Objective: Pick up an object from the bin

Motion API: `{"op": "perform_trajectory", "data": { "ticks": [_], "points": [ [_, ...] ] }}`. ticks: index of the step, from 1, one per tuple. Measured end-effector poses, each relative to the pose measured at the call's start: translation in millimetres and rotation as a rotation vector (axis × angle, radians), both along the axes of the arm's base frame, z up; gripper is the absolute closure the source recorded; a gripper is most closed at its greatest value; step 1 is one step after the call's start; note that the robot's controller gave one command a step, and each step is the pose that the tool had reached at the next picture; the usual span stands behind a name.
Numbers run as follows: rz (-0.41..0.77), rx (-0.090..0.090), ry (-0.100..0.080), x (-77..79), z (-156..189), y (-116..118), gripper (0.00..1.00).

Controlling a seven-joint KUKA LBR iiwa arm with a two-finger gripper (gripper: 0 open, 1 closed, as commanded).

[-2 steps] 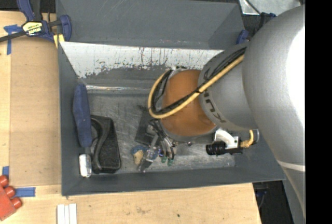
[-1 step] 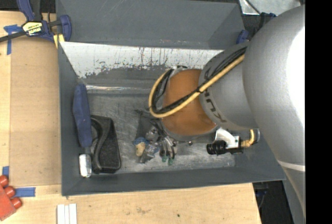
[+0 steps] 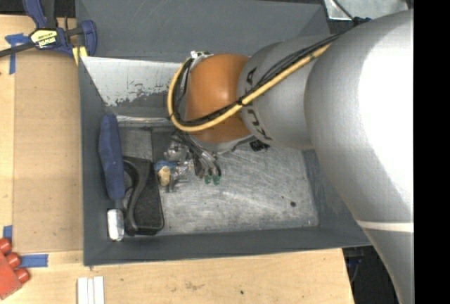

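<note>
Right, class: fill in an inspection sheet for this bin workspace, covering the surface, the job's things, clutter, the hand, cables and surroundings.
Surface: grey metal bin, floor scratched, bare on its right half.
Job's things: long blue thing along the left wall; black curved thing beside it; small white cylinder at the front left corner.
Clutter: nothing seen.
Grippers: hand low over the floor, just right of the black curved thing; whether it holds anything cannot be told.
Cables: yellow and black cables loop round the arm's orange cover.
Surroundings: red thing outside the bin, lower left.
</note>
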State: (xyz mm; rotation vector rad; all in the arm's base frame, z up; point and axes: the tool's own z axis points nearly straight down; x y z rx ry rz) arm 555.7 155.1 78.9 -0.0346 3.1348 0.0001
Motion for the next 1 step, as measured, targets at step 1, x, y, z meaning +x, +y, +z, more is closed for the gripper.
{"op": "perform_trajectory", "data": {
  "ticks": [1],
  "points": [
    [0.237,0.001,-0.005,-4.0,173.8,16.8,1.0]
  ]
}}
